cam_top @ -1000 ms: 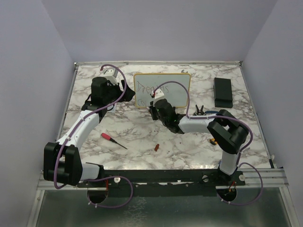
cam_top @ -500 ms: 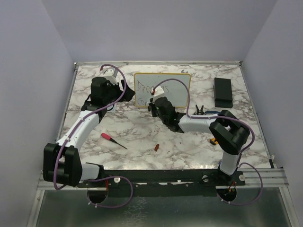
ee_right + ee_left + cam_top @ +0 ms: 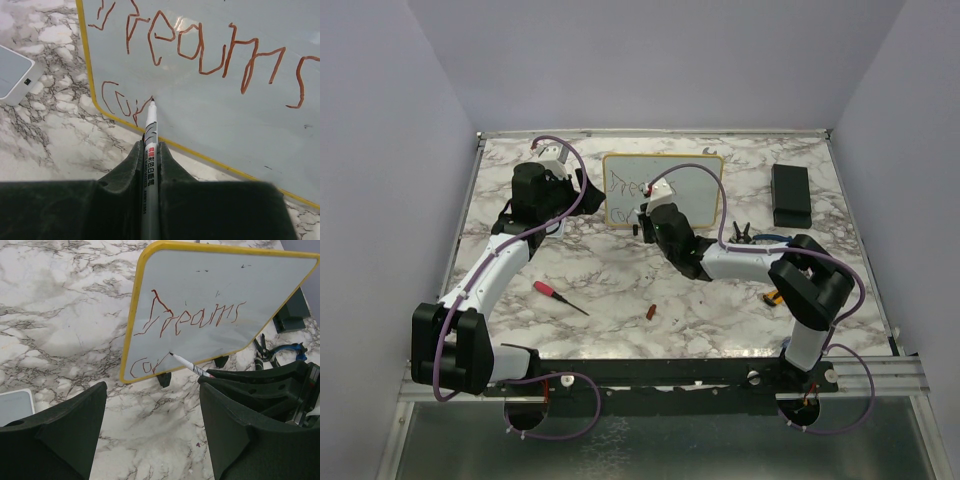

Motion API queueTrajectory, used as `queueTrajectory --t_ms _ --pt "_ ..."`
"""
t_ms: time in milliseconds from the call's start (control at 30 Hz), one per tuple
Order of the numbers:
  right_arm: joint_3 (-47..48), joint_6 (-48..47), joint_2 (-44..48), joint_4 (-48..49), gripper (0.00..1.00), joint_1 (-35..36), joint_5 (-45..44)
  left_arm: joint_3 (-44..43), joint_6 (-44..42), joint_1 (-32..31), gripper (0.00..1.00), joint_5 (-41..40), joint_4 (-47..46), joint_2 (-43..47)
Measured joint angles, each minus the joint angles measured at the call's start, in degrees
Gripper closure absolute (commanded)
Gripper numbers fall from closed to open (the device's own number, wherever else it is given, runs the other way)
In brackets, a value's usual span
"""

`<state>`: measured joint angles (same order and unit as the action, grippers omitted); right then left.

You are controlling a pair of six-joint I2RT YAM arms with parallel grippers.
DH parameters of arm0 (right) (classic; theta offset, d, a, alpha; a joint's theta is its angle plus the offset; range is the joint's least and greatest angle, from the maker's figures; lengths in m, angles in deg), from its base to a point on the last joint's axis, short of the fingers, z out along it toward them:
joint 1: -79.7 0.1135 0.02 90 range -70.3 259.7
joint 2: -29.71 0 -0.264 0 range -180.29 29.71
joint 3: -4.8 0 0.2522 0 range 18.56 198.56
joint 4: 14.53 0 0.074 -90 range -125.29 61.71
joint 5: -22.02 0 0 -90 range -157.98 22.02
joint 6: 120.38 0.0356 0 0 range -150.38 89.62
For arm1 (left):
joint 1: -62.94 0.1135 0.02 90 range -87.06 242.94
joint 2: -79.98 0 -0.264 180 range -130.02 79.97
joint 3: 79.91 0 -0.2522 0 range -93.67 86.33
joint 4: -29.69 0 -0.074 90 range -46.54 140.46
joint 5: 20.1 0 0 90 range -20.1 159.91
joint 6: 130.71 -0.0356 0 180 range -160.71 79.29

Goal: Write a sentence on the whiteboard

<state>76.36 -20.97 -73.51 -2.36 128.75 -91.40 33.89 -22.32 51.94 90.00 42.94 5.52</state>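
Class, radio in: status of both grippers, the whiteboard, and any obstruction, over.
Right gripper shut on marker, tip on whiteboard. Left gripper open, empty. Sentence: "Dreams" written, second line started. No obstruction seen.

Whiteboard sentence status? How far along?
Done: the first line of the sentence, "Dreams", is on the whiteboard. In hand: the right gripper is shut on the marker, tip at the board on the second line, just past "Co". Left: the rest of that line. The left gripper is open near the board, empty.
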Motion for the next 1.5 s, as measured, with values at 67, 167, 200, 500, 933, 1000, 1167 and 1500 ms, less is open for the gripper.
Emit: queueTrajectory --t_ms 67,167,200,500,933,1000,1167,1500 --pt "-0.50 0.22 0.00 -0.02 0.99 0.00 0.02 0.00 0.00 0.00 0.24 0.00 0.00 0.00" --pt "-1.70 1.09 0.00 -0.11 0.99 0.00 0.07 0.00 0.00 0.00 0.24 0.00 0.00 0.00" --pt "-2.14 1.33 0.00 -0.17 0.99 0.00 0.11 0.00 0.00 0.00 0.24 0.00 0.00 0.00" --pt "-3.39 3.04 -0.07 -1.68 1.00 0.00 0.92 0.00 0.02 0.00 0.24 0.00 0.00 0.00" --pt "-2.86 2.47 -0.22 -2.03 0.99 0.00 1.36 0.00 0.02 0.00 0.24 0.02 0.00 0.00" --pt "-2.25 2.05 -0.20 -1.99 1.00 0.00 0.92 0.00 0.02 0.00 0.24 0.00 0.00 0.00" --pt "-1.42 1.01 0.20 -1.60 0.99 0.00 -0.13 0.00 0.02 0.00 0.24 0.02 0.00 0.00" --pt "-1.75 0.61 2.27 -1.60 0.99 -0.44 -2.58 0.00 0.02 0.00 0.24 0.02 0.00 0.00"
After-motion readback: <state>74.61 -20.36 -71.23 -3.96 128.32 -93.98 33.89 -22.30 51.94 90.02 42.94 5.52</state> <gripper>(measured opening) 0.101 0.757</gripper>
